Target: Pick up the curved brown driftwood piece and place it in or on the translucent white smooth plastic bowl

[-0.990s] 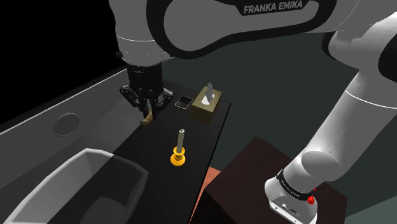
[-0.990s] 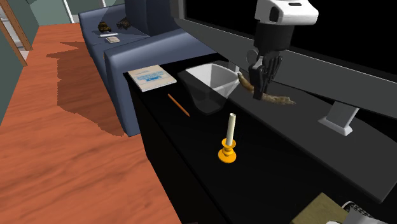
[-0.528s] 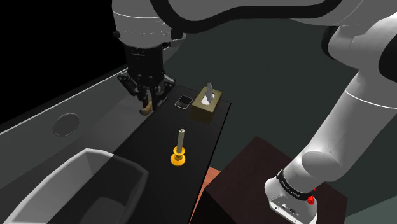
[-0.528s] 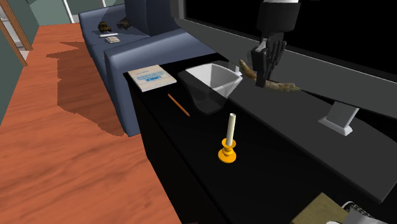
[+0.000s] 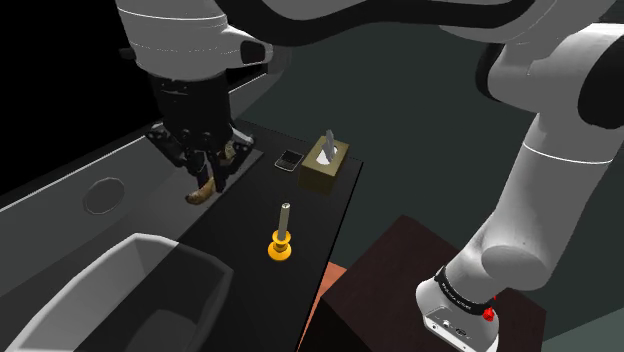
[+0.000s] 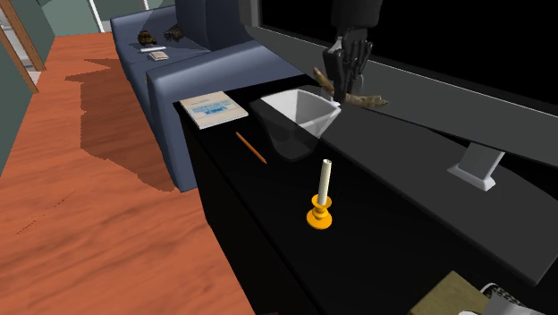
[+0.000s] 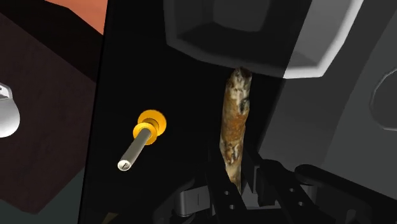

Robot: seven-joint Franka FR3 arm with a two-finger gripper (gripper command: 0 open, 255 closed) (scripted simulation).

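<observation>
Black table (image 6: 380, 201) is carrying the whitish bowl (image 6: 295, 134) at one end — above its rear edge the claw (image 6: 343, 87) is clamping the brown driftwood (image 6: 368, 99), hanging in air just beside the bowl's rim.

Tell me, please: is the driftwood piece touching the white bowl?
Apart. In the shoulder view the driftwood piece, held in the tool, hangs clear of the white bowl, with dark tabletop between them.
</observation>
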